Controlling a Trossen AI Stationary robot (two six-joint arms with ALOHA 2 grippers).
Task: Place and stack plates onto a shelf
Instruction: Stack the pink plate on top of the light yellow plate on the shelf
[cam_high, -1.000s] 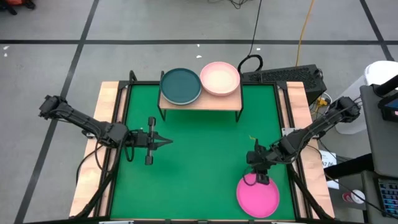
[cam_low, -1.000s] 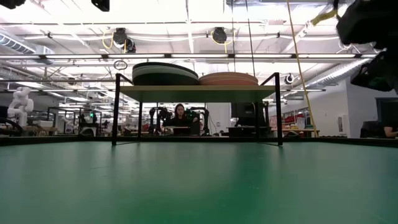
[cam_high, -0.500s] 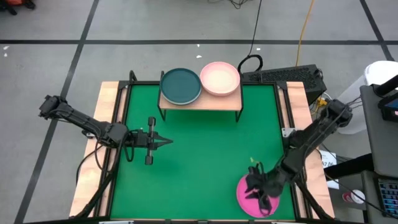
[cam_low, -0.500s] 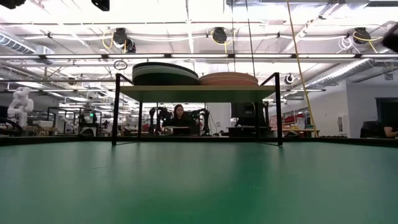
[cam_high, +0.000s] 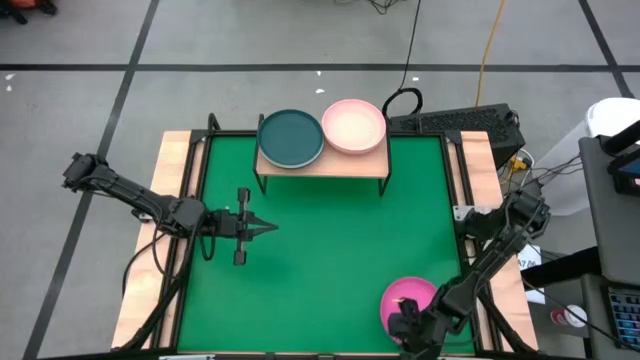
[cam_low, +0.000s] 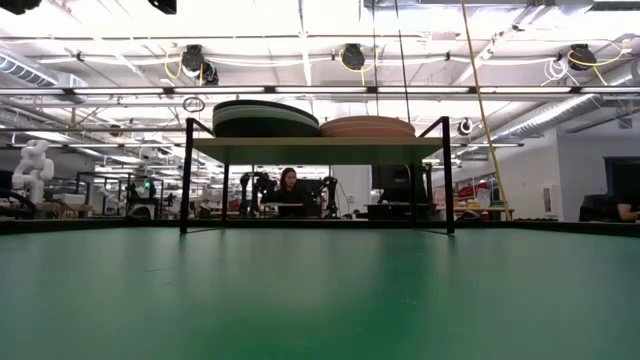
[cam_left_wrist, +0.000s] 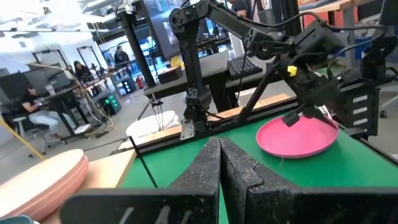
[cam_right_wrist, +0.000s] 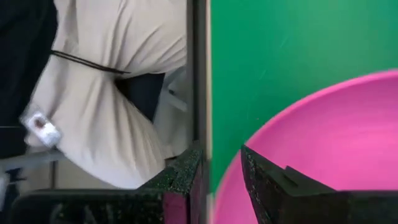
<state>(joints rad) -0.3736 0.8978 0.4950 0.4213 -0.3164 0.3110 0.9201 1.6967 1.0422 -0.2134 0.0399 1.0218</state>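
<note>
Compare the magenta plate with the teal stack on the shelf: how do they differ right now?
The magenta plate lies single on the green table at its near right edge; the teal stack sits raised on the shelf, several plates high. The right gripper straddles the magenta plate's rim, fingers open; nothing touches the teal stack, and the left gripper waits shut, mid-table. Both are round, shallow and upright.

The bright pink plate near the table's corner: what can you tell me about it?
The bright magenta round plate is shallow, with a low raised rim and a smooth matte look, like plastic. It lies flat on the green table top, near the front right corner, far from the wooden shelf. The right gripper straddles its near rim, one finger inside the plate and one outside; the arm hides part of it from above.
</note>
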